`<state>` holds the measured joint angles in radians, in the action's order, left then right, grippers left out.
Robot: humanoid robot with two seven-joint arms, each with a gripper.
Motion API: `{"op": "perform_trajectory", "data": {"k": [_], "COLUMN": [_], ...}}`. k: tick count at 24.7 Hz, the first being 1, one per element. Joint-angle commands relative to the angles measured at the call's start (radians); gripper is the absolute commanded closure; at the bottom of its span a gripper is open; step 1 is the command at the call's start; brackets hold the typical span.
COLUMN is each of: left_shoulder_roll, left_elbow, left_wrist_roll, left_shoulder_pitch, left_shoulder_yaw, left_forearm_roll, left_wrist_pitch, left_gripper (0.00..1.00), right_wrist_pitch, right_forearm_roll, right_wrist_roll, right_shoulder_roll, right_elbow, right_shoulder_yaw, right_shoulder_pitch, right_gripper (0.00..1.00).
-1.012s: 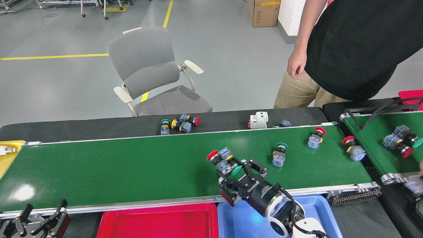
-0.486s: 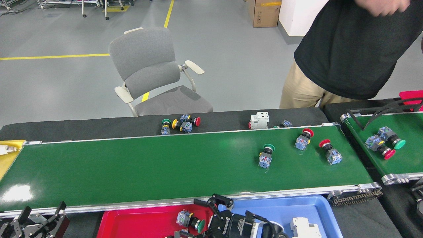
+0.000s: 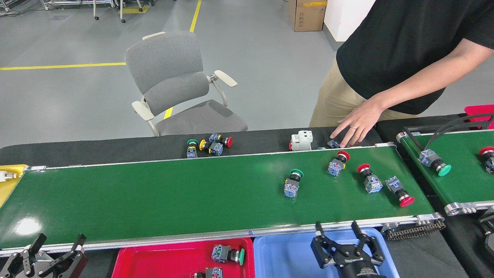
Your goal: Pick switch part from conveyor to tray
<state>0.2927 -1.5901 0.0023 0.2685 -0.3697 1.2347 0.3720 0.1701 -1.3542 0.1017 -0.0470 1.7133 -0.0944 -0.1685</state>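
The conveyor (image 3: 154,197) is the long green belt across the middle. Several switch parts lie on its right half: a green-capped one (image 3: 293,183) and three red-capped ones (image 3: 336,164), (image 3: 369,179), (image 3: 399,192). In front of the belt, the red tray (image 3: 154,262) holds a green-capped switch part (image 3: 227,255) and another (image 3: 208,273) at the bottom edge. My right gripper (image 3: 336,227) stands open and empty over the blue tray (image 3: 281,258), fingers pointing at the belt's near rail. My left gripper (image 3: 60,241) is open at the bottom left, below the rail.
A person's hand (image 3: 355,123) reaches onto the black table behind the belt, by a small part (image 3: 332,144) and a white breaker (image 3: 301,140). More switch parts (image 3: 210,144) lie there. A second green belt (image 3: 463,173) at right carries parts. A grey chair (image 3: 181,85) stands behind.
My right gripper brought switch parts from the belt, left them in the red tray, then moved right over the blue tray, empty. Belt parts drifted left; one more arrived. The person's hand came down.
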Motion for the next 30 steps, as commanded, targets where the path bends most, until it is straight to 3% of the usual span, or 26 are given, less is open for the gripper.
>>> {"op": "perform_trajectory", "data": {"k": [1,6,13,20,21,27,30], "left_shoulder_roll": [0.005,0.006,0.008,0.009,0.011,0.011,0.009], "left_elbow": [-0.004,0.004,0.013,0.015,0.015,0.015,0.016], "left_wrist_roll": [0.007,0.007,0.007,0.004,0.004,0.001,0.001], "left_shoulder_pitch": [-0.003,-0.003,-0.009,-0.019,-0.020,-0.022,-0.026], "left_shoulder_yaw": [-0.008,-0.008,-0.005,0.002,0.002,0.003,0.003], "left_forearm_roll": [0.003,0.002,0.002,0.003,0.003,0.017,0.020], "left_wrist_pitch": [-0.041,-0.073,-0.073,-0.073,-0.073,-0.073,-0.073], "left_gripper": [0.00,0.00,0.00,0.00,0.00,0.00,0.00], "right_wrist_pitch": [0.066,0.078,0.101,0.101,0.101,0.092,0.088], "right_forearm_roll": [-0.010,-0.120,-0.122,-0.117,-0.117,-0.115,-0.114], "right_wrist_roll": [-0.008,0.012,0.019,0.018,0.018,0.019,0.018], "right_shoulder_roll": [0.004,-0.002,-0.008,-0.056,-0.060,-0.050,-0.050], "right_elbow": [0.011,-0.110,-0.310,-0.478,-0.486,-0.491,-0.488], "right_shoulder_yaw": [0.001,-0.005,-0.013,-0.028,-0.028,-0.084,-0.085], "right_shoulder_pitch": [0.032,0.152,0.302,0.429,0.437,0.451,0.454], "right_gripper": [0.03,0.03,0.02,0.03,0.09,0.72,0.87]}}
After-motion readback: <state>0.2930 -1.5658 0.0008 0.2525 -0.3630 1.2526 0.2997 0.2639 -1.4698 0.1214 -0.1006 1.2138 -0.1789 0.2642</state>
